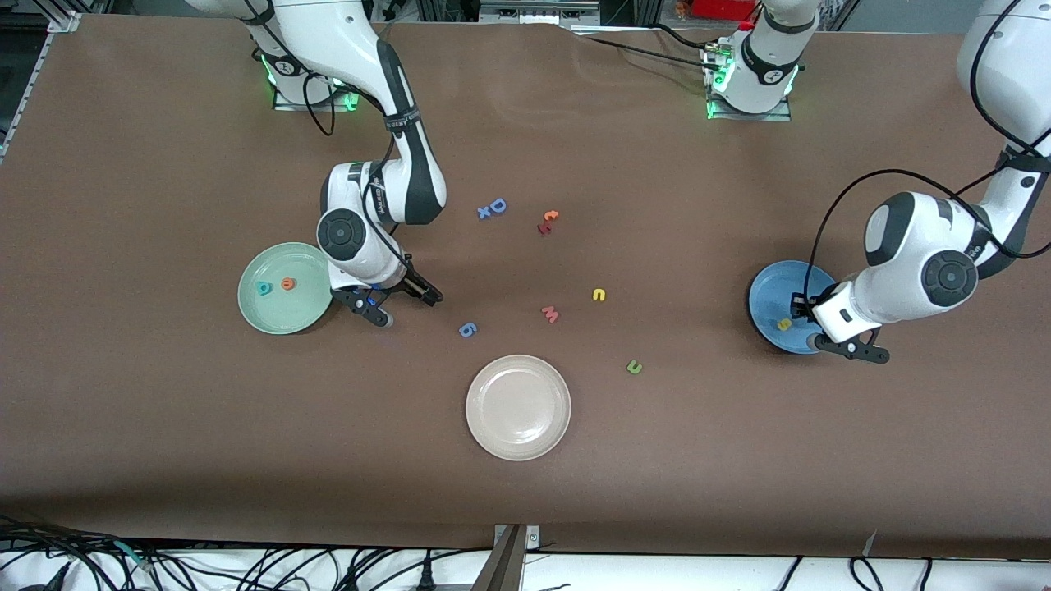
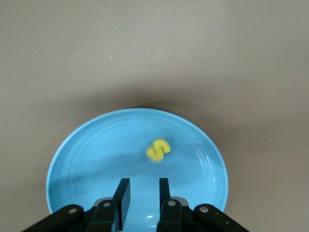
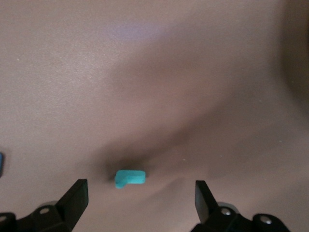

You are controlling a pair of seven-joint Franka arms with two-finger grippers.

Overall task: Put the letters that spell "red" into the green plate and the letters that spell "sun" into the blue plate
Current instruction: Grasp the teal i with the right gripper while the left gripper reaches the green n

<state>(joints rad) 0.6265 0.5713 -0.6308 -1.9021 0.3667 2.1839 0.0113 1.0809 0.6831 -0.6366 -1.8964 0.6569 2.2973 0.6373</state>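
Observation:
The green plate [image 1: 254,308] holds a teal "d" [image 1: 263,287] and an orange "e" [image 1: 287,283]. My right gripper [image 1: 402,305] is open just beside that plate, low over the table, with the small teal "r" [image 3: 129,178] lying flat between its wide-spread fingers, touching neither. My left gripper [image 2: 144,186] hangs over the blue plate [image 1: 772,287] with a small gap between its fingers and nothing in it. The yellow "s" [image 2: 158,150] is in that plate, clear of the fingertips. A yellow "u" [image 1: 598,295] and a green "u" [image 1: 634,367] lie on the table mid-way between the arms.
A cream-white plate [image 1: 518,406] sits nearest the front camera at mid-table. Loose letters lie around the middle: a pink "m" [image 1: 550,313], a blue "6" [image 1: 467,330], a blue "D" with an "x" [image 1: 493,208], and a red and orange pair [image 1: 548,222].

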